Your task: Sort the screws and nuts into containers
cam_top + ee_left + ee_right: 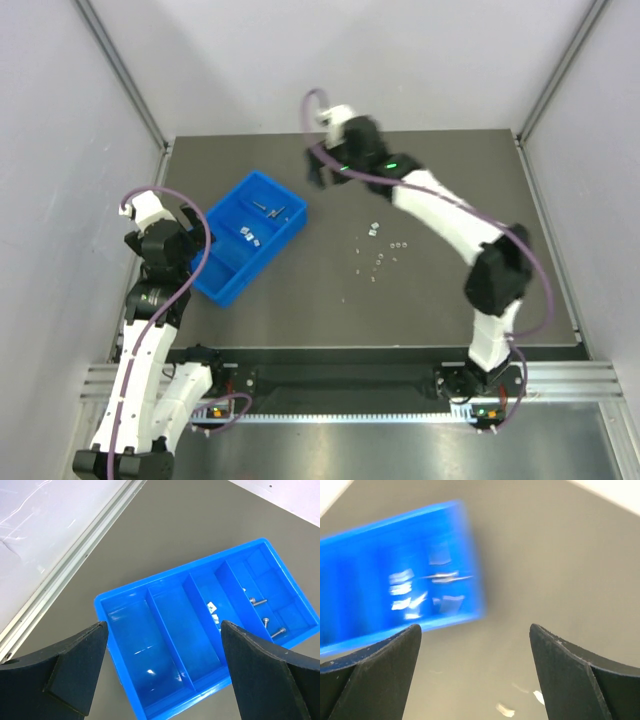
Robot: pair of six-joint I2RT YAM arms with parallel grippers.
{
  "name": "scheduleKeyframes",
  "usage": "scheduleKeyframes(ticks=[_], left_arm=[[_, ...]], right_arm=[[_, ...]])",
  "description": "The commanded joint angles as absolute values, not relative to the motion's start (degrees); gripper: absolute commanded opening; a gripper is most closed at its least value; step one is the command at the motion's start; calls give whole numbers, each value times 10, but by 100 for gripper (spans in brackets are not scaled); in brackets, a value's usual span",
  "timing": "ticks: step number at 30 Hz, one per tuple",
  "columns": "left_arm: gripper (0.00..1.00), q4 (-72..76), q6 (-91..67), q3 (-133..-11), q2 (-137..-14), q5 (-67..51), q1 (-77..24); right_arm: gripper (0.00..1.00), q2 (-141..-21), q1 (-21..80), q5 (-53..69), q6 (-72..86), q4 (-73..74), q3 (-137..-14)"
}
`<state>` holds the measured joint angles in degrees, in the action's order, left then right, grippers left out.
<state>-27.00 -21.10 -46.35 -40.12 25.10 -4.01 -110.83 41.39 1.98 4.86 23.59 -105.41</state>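
From above: blue tray (225, 275) slanted on the dark surface (450, 300), screws (268, 210) in its farthest compartment, a few nuts (248, 235) in the next. Loose nuts (380, 250) scattered on the surface to its right. Left gripper (190, 222) at the tray's left edge, right gripper (316, 172) just beyond its far corner.

Left wrist: gripper spread wide above the tray, holding nothing.

Right wrist: blurred; gripper likewise spread and empty, tray at upper left.
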Motion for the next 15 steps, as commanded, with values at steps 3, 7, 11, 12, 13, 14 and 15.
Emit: scheduleKeyframes(ticks=[3,7,11,12,13,14,15], left_arm=[[99,-241,-206,-463,-401,252,-37],[99,-240,-205,-463,-403,250,-38],[99,-242,-206,-463,-405,249,-38],[99,-243,-207,-463,-405,250,-38],[99,-243,-207,-463,-405,250,-38],[99,-243,-207,-463,-404,250,-38],[99,-243,-207,-463,-404,250,-38]], right_arm=[[86,-1007,308,-117,114,247,-890],[85,-999,300,-122,69,198,-803],[84,-1025,278,-68,49,166,-767],[82,-1032,273,-62,47,165,-767],[82,-1040,270,-62,46,164,-767],[81,-1056,265,-59,43,163,-770],[79,-1064,264,-59,40,164,-773]])
